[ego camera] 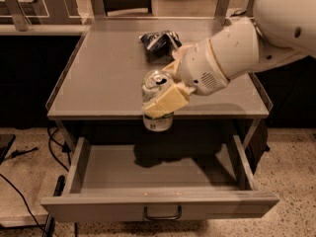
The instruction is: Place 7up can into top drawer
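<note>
Grey table (98,83), dark snack bag (158,41) at the back. At the front edge the gripper (163,95) pinches the 7up can (155,80) between its cream fingers. The can is upright, held in the air just past the tabletop, above the open top drawer (158,209).

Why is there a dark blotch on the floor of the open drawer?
Camera view: that blotch is a shadow, cast by the 7up can and the gripper holding it in its jaws over the front edge of the table, above the top drawer; the light seems to come from overhead. Camera view: the can's silver top and the snack bag catch bright glints.
</note>
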Controlling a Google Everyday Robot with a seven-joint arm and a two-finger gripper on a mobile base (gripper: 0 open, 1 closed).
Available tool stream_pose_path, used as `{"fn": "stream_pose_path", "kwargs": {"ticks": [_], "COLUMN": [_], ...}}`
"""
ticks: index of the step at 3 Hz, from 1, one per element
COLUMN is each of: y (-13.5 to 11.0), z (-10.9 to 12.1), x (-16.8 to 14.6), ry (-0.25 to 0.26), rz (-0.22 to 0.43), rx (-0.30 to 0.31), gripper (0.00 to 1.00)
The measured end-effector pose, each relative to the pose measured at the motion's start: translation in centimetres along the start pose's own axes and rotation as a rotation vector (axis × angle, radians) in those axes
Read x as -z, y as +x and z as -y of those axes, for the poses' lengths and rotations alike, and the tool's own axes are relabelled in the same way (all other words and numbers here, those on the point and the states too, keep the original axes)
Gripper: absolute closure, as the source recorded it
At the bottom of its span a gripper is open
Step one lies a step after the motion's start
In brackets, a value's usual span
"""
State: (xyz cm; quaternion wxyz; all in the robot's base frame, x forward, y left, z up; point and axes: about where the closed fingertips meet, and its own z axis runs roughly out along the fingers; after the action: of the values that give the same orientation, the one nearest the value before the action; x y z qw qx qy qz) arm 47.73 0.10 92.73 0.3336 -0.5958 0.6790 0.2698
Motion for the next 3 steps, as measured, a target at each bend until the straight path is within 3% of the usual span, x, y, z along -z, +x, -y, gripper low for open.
{"fn": "stream_pose_path", "kwargs": {"ticks": [2, 3], "y": [0.5, 1.9], "z": [-0.9, -3.3], "x": [-0.1, -0.4], "ry": [-0.012, -0.020], "rz": [-0.011, -0.018], "rx": [-0.017, -0.043], "gripper": [1.00, 1.00]}}
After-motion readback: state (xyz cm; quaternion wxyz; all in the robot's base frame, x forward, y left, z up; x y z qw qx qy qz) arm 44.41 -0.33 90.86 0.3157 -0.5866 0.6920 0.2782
